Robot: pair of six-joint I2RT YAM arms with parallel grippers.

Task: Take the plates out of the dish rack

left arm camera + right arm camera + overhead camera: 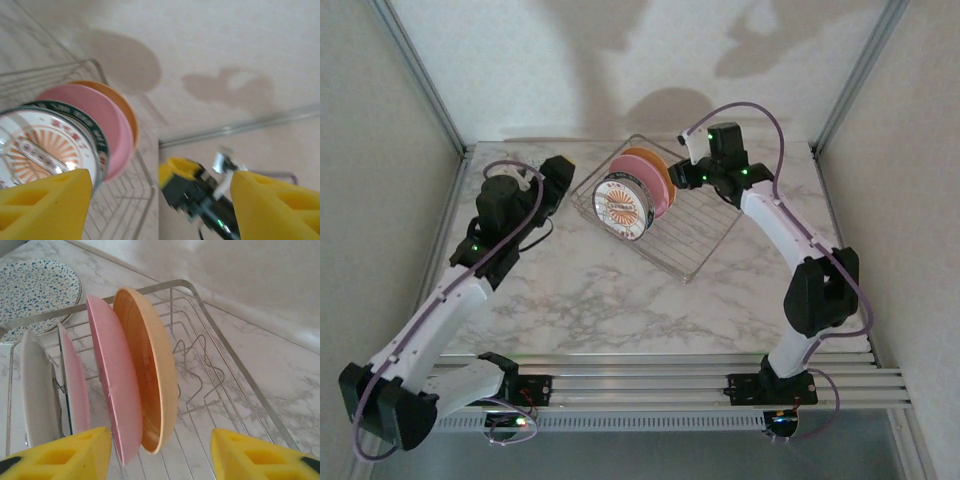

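Note:
The silver wire dish rack (pixel 692 232) holds several upright plates. From the front these are the sunburst plate (pixel 623 207), a dark-rimmed plate (pixel 98 138), the pink plate (pixel 658 186) and the orange plate (pixel 642 155). My right gripper (pixel 683 177) is open at the rack's back right. In the right wrist view the right gripper (pixel 160 452) faces the edges of the pink plate (pixel 112 380) and orange plate (pixel 152 365) without touching them. My left gripper (pixel 563 180) hangs left of the rack. In its own view the left gripper (pixel 160 200) is open and empty. A speckled plate (pixel 35 287) lies flat on the table beyond the rack.
The marble table (pixel 620 300) is walled on three sides. Wavy prongs (pixel 200 367) stand bare in the rack's right half. The right gripper's yellow fingers (pixel 181 170) show blurred in the left wrist view, just past the rack's rim (pixel 145 175).

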